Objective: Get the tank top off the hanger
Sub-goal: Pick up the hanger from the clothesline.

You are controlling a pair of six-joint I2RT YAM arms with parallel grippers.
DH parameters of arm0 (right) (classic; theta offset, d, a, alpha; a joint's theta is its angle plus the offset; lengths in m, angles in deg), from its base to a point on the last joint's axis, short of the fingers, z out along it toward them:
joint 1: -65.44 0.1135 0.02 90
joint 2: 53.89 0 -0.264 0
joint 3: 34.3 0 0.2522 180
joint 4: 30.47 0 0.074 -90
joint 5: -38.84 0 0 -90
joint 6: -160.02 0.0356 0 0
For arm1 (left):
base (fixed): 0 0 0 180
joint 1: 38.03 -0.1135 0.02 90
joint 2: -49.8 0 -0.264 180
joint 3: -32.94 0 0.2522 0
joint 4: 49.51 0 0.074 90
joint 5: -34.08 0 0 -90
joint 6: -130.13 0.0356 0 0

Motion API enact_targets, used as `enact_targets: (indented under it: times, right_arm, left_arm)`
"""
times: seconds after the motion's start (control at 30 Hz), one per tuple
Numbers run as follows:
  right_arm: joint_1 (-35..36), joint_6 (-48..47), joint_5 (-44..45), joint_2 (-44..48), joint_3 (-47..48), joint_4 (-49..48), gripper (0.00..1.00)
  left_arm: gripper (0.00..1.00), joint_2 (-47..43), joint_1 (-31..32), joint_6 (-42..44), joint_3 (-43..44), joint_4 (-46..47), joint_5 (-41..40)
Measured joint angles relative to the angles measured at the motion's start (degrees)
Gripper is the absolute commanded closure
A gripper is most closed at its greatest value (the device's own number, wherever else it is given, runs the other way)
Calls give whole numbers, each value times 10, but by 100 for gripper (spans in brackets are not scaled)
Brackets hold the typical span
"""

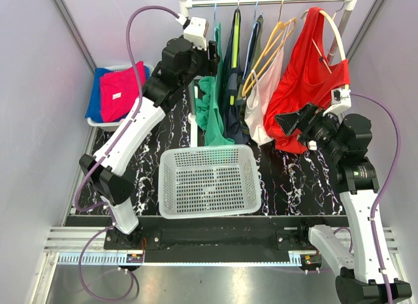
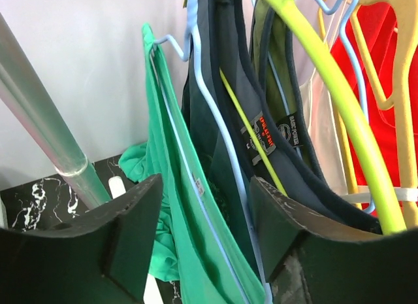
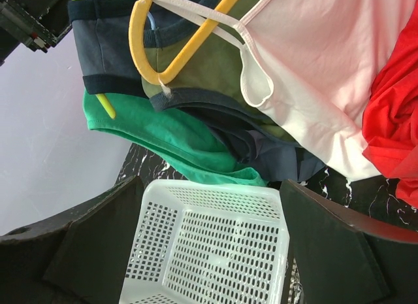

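1. Green tank top (image 1: 210,111): hangs on a light-blue hanger (image 2: 196,88) at the left end of the rail (image 1: 274,0), just beside the dark tops (image 1: 236,75); judged to be the piece being worked on
2. Left gripper (image 2: 206,193): jaws partly apart, straddling the green fabric and the hanger wire; no pinch visible, nothing held
3. Right gripper (image 3: 209,186): jaws spread wide, empty, near the hem of the red tank top (image 1: 307,68), with the white basket (image 1: 170,186) below
4. Progress: early stage; garment on its hanger, hanger on the rail; gripping the fabric and slipping both straps off the hanger arms appear to remain
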Motion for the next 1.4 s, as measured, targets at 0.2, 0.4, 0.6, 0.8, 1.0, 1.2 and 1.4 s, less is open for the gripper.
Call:
enact_targets:
  times: [0.2, 0.4, 0.6, 0.8, 1.0, 1.2, 1.4]
  right_arm:
    - [0, 3, -2, -1, 0, 0, 5]
    - [0, 6, -3, -1, 0, 0, 5]
    - [0, 6, -3, -1, 2, 0, 5]
    - [0, 7, -4, -5, 2, 0, 6]
    - [0, 10, -4, -12, 13, 0, 7]
    - [0, 11, -4, -10, 16, -1, 8]
    - [0, 13, -4, -6, 16, -2, 9]
  left_arm:
    - [36, 0, 6, -6, 0, -3, 1]
    - [39, 0, 15, -6, 0, -3, 0]
    - [58, 1, 16, -5, 0, -2, -6]
    - [69, 6, 16, 3, 0, 0, -19]
    - [95, 7, 16, 10, 0, 2, -32]
    - [100, 7, 12, 23, 2, 9, -48]
    - [100, 7, -5, 33, 26, -4, -42]
